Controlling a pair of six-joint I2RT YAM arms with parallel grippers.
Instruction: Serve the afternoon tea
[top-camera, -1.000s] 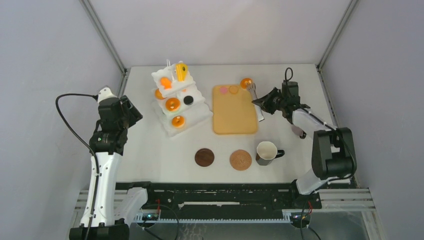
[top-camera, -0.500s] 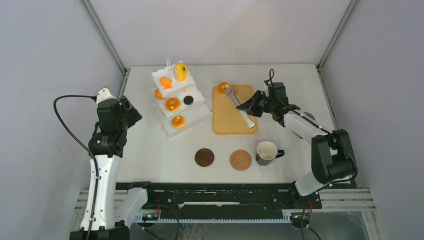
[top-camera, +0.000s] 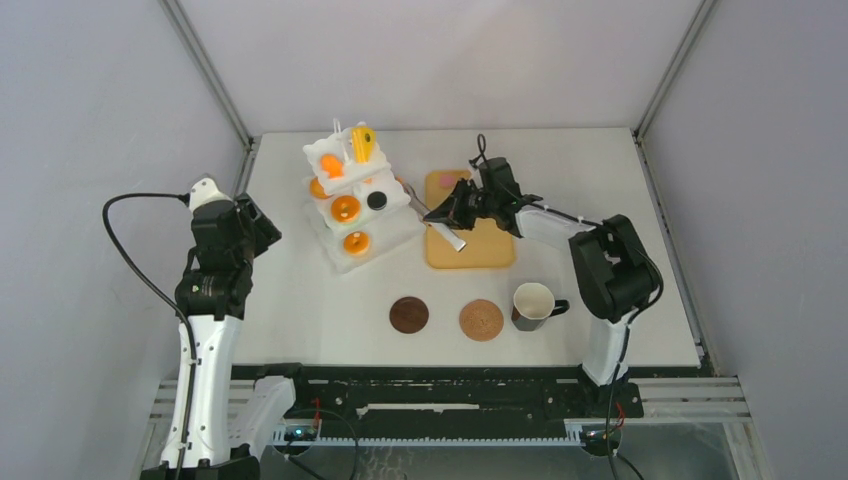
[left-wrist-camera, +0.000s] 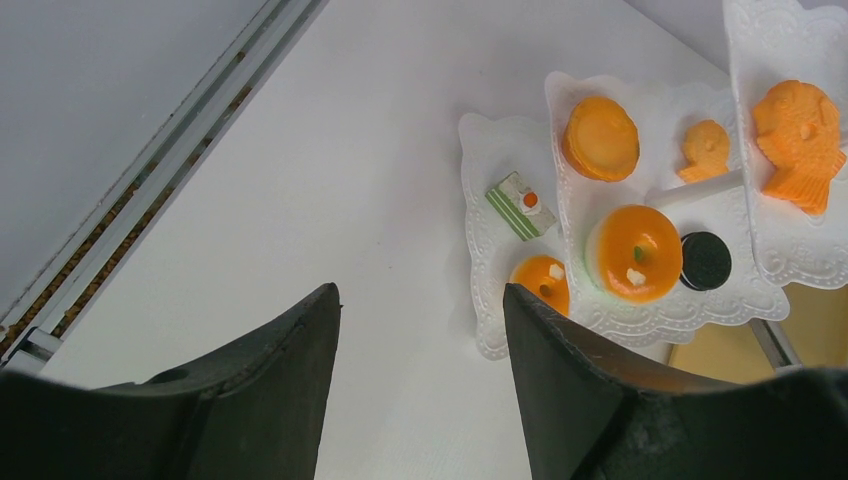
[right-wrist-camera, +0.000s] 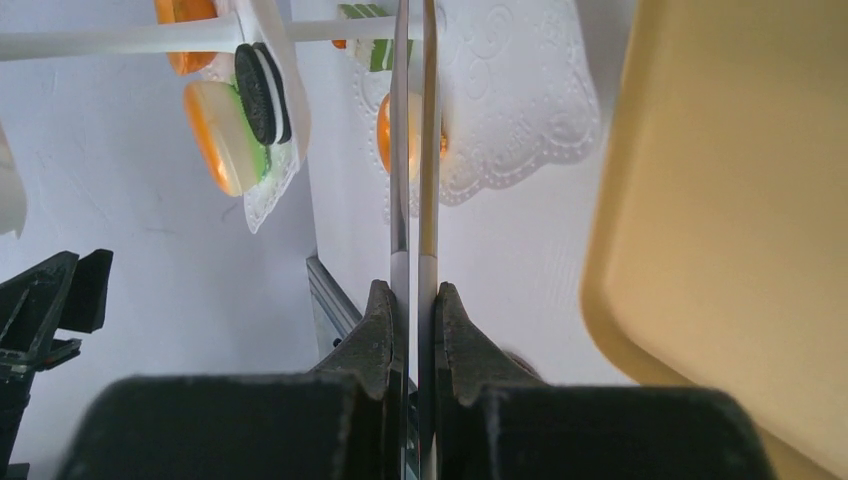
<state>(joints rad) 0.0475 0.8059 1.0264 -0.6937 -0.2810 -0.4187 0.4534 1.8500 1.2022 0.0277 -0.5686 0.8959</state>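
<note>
A white tiered stand (top-camera: 392, 228) at the table's back left carries orange tarts (top-camera: 345, 208), a yellow cake wedge (top-camera: 362, 143) and a black round (top-camera: 376, 200). My right gripper (top-camera: 447, 214) is shut on metal tongs (right-wrist-camera: 430, 200). The tongs' blades pinch an orange tart (right-wrist-camera: 383, 130) just over the stand's lowest tier (right-wrist-camera: 520, 110). A pink round (top-camera: 447, 178) lies on the tan tray (top-camera: 470, 245). One dark mug (top-camera: 533, 303) stands at the front right. My left gripper (left-wrist-camera: 420, 295) hangs open and empty left of the stand (left-wrist-camera: 480, 160).
Two round brown coasters (top-camera: 409, 314) (top-camera: 481, 320) lie near the front edge, left of the mug. A small green-striped cake (left-wrist-camera: 517, 204) sits on the stand's lowest tier. Metal frame rails run along the table's left and right sides.
My right arm has swung left from the tray's far right corner to the stand, carrying the tongs and the orange tart. The left arm has hardly moved.
</note>
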